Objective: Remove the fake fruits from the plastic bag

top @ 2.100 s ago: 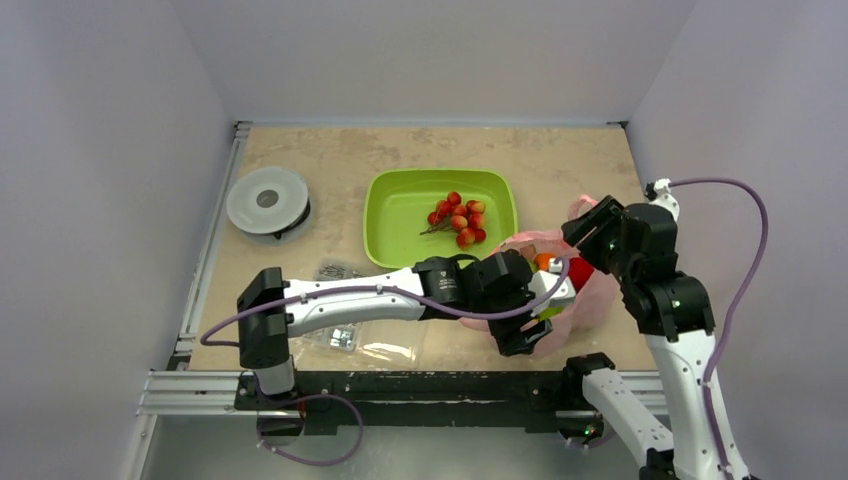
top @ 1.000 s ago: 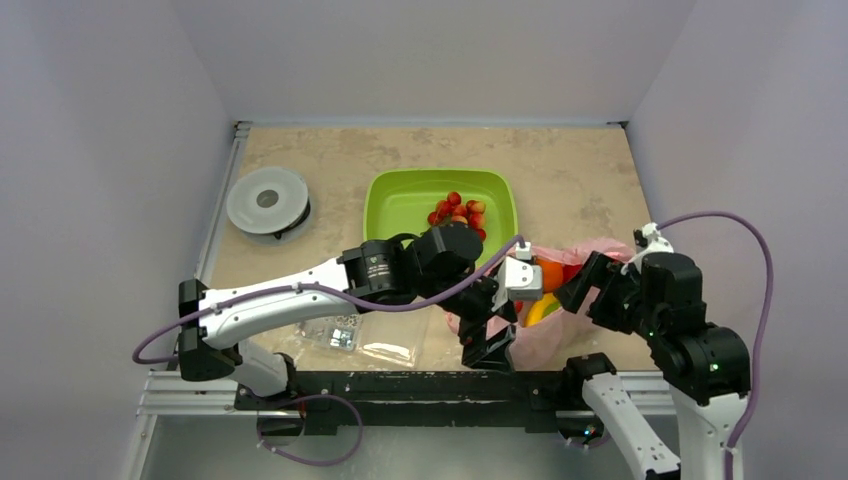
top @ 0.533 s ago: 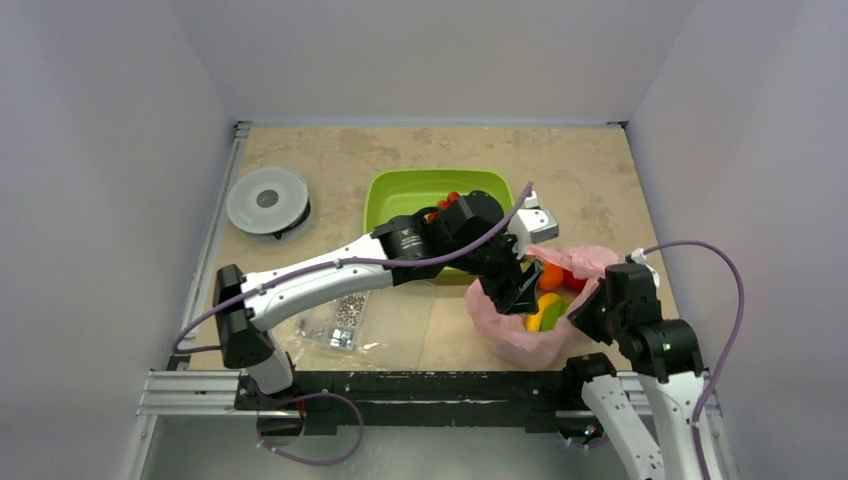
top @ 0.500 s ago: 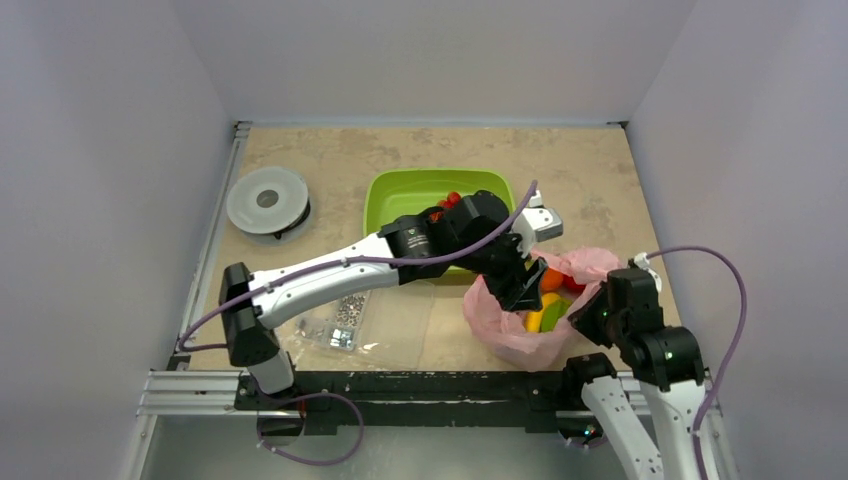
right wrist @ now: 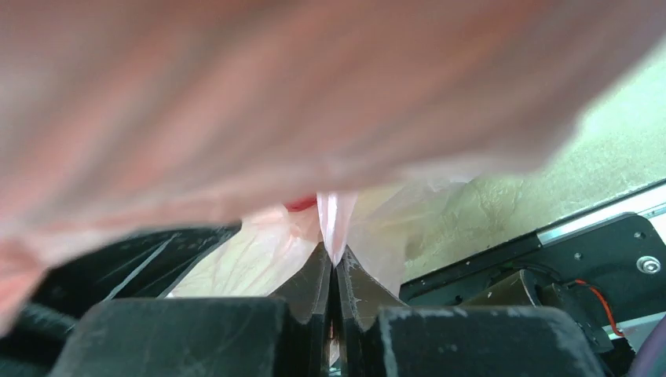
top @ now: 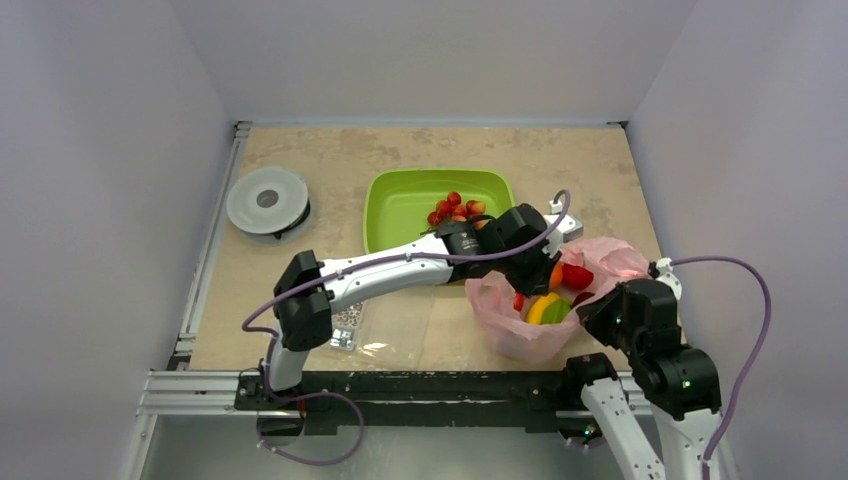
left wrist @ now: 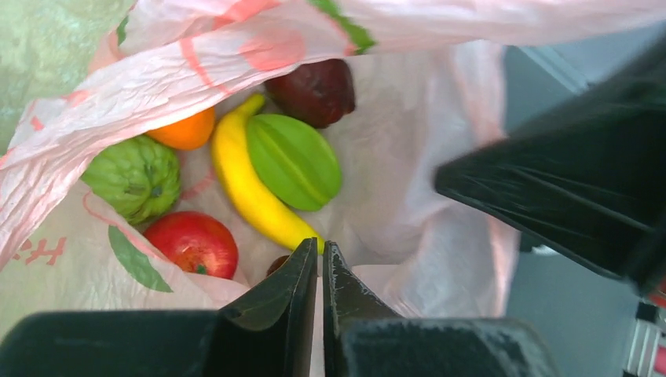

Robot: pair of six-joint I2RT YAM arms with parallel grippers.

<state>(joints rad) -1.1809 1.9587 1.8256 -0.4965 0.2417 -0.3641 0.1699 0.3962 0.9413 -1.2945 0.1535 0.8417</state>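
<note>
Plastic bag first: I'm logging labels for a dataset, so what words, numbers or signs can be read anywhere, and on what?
plastic bag: red printed marks like characters, beside a green leaf print; creased and cut off, not readable.
round grey case: no text legible.
clear bag of screws: too small to read.

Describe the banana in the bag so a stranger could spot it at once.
Find the pink plastic bag just right of the green tray and look into its open mouth. Inside, the banana lies beside a smooth green oval piece, its tip next to an orange fruit. It alone is long, curved and yellow; its neighbours are round or oval.
</note>
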